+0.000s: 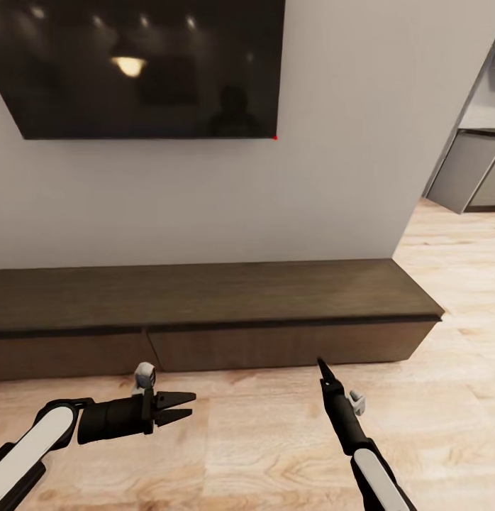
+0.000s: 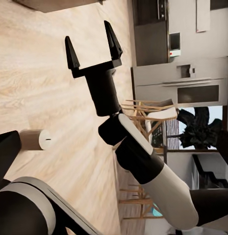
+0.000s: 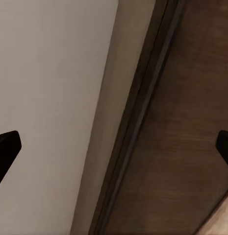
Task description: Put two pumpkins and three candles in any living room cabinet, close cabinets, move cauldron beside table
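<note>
Left gripper (image 1: 178,409): nearest the viewer, low over the wood floor (image 1: 262,440), pointing sideways toward the right arm; fingers spread, nothing between them.
Right gripper (image 1: 323,367): just ahead of the left one, pointing forward at the cabinet; from the left wrist view (image 2: 92,45) its fingers stand apart and empty.
Cabinet (image 1: 205,312): long axis runs left to right along the wall under the TV (image 1: 141,64); both visible drawer fronts sit flush, judged closed.
Key relation: right drawer front (image 1: 290,344) lies straight ahead of the right gripper, near but apart; its upper edge is above the fingertips.
Nearer arm: right, by judgement, for opening that drawer.
Seam between drawers (image 1: 147,349): ahead of the left gripper, beyond its side-turned tips.
</note>
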You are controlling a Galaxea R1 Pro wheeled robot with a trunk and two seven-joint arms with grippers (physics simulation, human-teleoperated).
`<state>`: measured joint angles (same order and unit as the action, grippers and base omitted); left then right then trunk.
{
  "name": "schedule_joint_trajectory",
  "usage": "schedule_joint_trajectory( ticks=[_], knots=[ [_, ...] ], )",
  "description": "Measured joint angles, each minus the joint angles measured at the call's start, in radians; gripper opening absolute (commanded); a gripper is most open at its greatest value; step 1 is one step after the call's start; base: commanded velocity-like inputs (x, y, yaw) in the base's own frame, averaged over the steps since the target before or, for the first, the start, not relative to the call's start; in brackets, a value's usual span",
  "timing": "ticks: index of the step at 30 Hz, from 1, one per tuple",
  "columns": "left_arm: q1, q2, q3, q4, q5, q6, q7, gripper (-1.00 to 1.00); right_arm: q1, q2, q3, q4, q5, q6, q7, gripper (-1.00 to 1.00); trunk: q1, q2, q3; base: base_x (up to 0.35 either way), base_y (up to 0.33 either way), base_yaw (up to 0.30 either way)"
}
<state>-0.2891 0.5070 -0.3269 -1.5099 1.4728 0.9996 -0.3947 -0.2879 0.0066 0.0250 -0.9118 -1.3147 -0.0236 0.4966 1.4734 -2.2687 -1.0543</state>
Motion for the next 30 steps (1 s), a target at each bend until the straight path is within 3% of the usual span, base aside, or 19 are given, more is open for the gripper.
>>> schedule_joint_trajectory(
  ticks=[9, 30],
  knots=[
    [0.0, 0.0, -0.004, -0.001, 0.0, 0.0, -0.001, 1.0, 0.0, 0.0, 0.0, 0.004, -0.001, 0.0, 0.055, 1.0, 0.0, 0.0, 0.0, 0.204, 0.0, 0.0],
    [0.001, 0.0, -0.008, -0.002, -0.001, 0.0, -0.027, 1.0, 0.0, 0.009, 0.001, 0.043, -0.001, 0.004, 0.095, 1.0, 0.0, 0.0, 0.0, 0.157, 0.017, 0.0]
  ],
)
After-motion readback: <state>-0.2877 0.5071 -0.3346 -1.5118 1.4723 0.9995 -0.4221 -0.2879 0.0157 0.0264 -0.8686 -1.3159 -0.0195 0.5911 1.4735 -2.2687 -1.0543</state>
